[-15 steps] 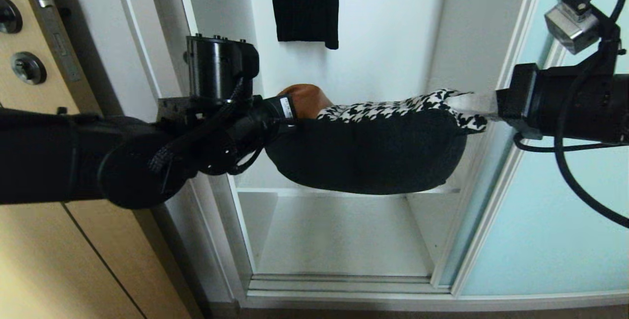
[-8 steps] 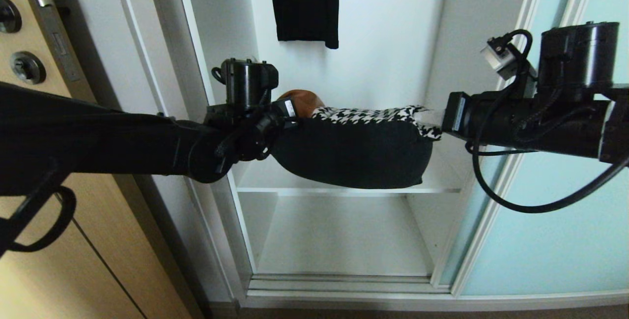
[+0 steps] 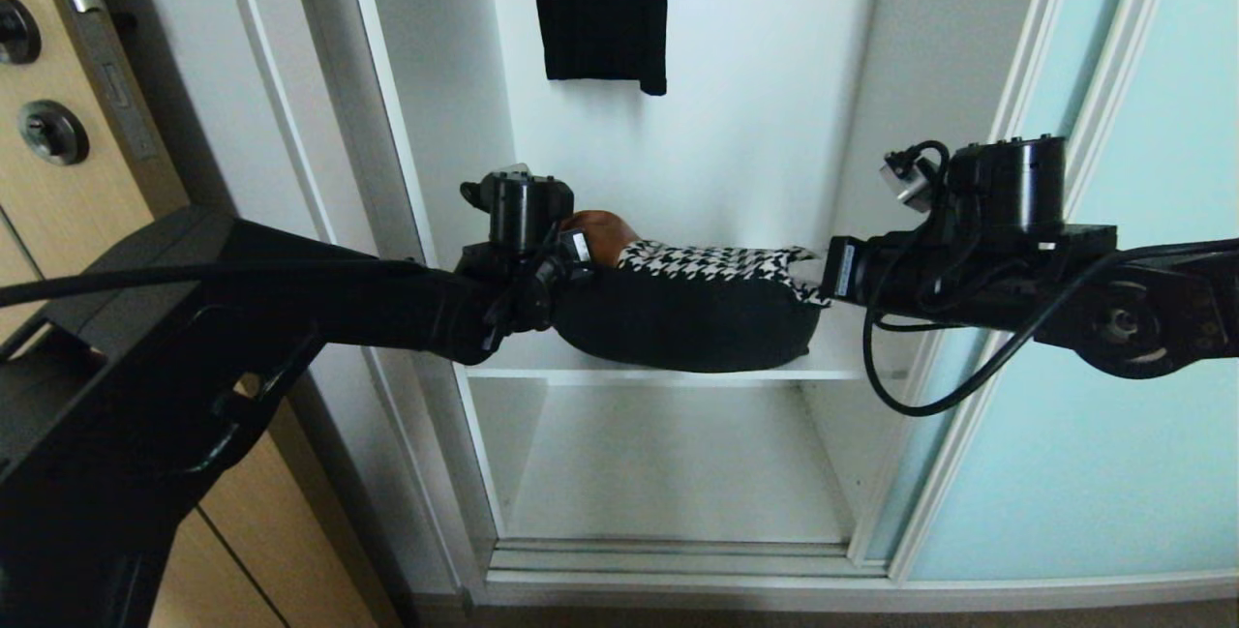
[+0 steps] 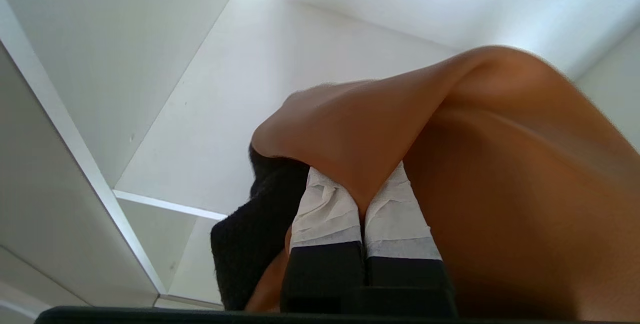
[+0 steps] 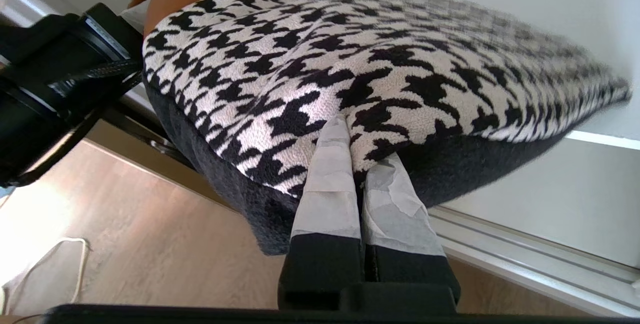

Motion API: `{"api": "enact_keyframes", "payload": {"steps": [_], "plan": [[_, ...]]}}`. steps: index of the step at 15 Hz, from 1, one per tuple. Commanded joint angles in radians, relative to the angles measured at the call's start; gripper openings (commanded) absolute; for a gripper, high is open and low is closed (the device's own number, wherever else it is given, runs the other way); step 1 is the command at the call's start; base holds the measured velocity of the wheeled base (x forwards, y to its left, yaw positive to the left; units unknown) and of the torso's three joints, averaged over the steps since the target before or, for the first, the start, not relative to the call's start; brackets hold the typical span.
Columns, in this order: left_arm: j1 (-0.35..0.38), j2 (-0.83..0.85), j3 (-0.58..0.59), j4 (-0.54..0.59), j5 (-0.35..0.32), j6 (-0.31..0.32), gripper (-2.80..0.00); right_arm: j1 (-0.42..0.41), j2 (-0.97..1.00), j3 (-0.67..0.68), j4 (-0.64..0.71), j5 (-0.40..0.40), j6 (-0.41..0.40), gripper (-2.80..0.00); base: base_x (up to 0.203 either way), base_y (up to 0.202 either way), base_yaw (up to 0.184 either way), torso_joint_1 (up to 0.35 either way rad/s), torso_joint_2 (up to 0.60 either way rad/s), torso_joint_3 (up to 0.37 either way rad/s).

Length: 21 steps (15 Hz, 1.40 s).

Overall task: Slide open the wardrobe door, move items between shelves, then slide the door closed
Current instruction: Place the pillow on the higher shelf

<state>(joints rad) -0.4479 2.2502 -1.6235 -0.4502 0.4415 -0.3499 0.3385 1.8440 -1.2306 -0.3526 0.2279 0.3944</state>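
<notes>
Tan-brown leather and black-and-white houndstooth fabric covered the rectangular cushion (image 3: pixel 697 304), whose black underside sat at the upper white shelf board (image 3: pixel 668 373) inside the white wardrobe, though contact with the board could not be judged; the frosted pale aqua-blue sliding wardrobe door (image 3: pixel 1094 415) stood slid aside to the right. Left gripper (image 4: pixel 361 199) was pinched tight on the leather end of the cushion and right gripper (image 5: pixel 357 164) was pinched tight on a fold at the houndstooth end, their tape-wrapped fingers (image 5: pixel 330 184) nearly meeting. Above hung a plain black garment (image 3: pixel 600 9), and a tan wood-grain door (image 3: pixel 58 105) stood at far left.
</notes>
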Motion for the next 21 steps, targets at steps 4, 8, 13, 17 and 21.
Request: {"api": "enact_keyframes", "payload": {"steps": [4, 8, 13, 17, 21], "plan": [[0.009, 0.076, -0.014, -0.001, 0.003, 0.011, -2.80, -0.027, 0.078, -0.043, -0.006, 0.001, -0.016, -2.80, 0.000, 0.000, 0.000, 0.000, 0.00, 0.000], [0.008, 0.109, -0.013, 0.036, -0.001, 0.019, -2.80, -0.045, 0.166, -0.047, -0.008, -0.048, -0.024, -2.80, 0.000, 0.000, 0.000, 0.000, 0.00, 0.000], [0.011, 0.118, -0.122, 0.154, 0.003, 0.027, -2.80, -0.044, 0.258, -0.109, -0.065, -0.160, -0.083, -2.80, 0.000, 0.000, 0.000, 0.000, 0.00, 0.000], [0.014, 0.189, -0.165, 0.161, 0.061, 0.046, -2.80, -0.044, 0.322, -0.172, -0.069, -0.249, -0.093, -2.80, 0.000, 0.000, 0.000, 0.000, 0.00, 0.000], [0.012, 0.230, -0.224, 0.179, 0.074, 0.052, -2.80, -0.038, 0.392, -0.225, -0.070, -0.308, -0.123, -2.80, 0.000, 0.000, 0.000, 0.000, 0.00, 0.000]]}}
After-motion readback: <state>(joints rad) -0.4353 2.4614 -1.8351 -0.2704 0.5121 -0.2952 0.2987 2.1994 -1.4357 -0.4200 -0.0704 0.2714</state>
